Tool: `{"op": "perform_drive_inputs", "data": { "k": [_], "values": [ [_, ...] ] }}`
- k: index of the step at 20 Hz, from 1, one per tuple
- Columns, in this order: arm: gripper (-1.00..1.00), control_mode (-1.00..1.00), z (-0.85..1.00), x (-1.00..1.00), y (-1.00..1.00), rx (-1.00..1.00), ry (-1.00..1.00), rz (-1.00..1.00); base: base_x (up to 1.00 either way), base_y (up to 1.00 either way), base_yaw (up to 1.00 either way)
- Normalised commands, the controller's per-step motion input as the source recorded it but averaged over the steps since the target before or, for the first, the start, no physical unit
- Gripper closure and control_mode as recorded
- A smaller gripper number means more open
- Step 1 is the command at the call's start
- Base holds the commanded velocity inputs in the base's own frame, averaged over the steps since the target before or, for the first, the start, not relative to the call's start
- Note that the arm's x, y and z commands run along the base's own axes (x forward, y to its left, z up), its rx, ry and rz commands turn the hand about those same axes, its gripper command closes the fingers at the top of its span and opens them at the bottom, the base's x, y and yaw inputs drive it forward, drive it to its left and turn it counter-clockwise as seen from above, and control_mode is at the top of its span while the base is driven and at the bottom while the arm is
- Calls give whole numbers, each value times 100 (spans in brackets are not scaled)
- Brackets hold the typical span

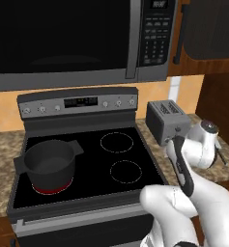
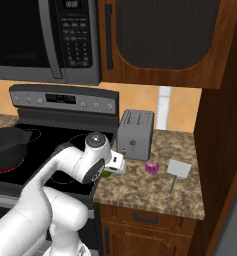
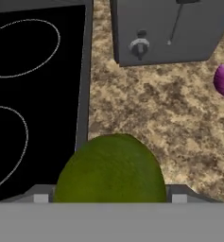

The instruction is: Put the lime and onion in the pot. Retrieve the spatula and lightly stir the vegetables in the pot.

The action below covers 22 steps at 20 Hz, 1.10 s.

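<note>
Between the pincer's (image 3: 111, 198) spread jaws sits the lime (image 3: 109, 171), low over the speckled worktop (image 3: 146, 118) beside the stove's (image 3: 33, 94) edge; whether the jaws already press it is hard to tell. Farther right on the worktop lie the onion (image 2: 151, 167) and the spatula (image 2: 178, 170), near the toaster (image 2: 136, 133). Farthest left, the pot (image 1: 49, 163) stands on a glowing burner.

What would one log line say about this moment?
step: grasping lime | pincer: around lime, above counter | onion: beside toaster | pot: empty
</note>
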Motion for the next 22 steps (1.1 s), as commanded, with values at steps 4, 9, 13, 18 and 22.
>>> {"op": "perform_drive_inputs", "data": {
  "k": [4, 9, 13, 18, 22],
  "values": [
    [100, -100, 98, -19, 100, 0, -23, 8, 0, 0, 0],
    [100, -100, 99, -3, 100, 1, -13, 13, 0, 0, 0],
    [100, -100, 93, -5, 100, 1, 0, 17, 0, 0, 0],
    [100, -100, 29, -17, 100, 0, 0, 16, 0, 0, 0],
    [100, -100, 2, -10, 100, 0, 0, 13, 0, 0, 0]
  ]
}}
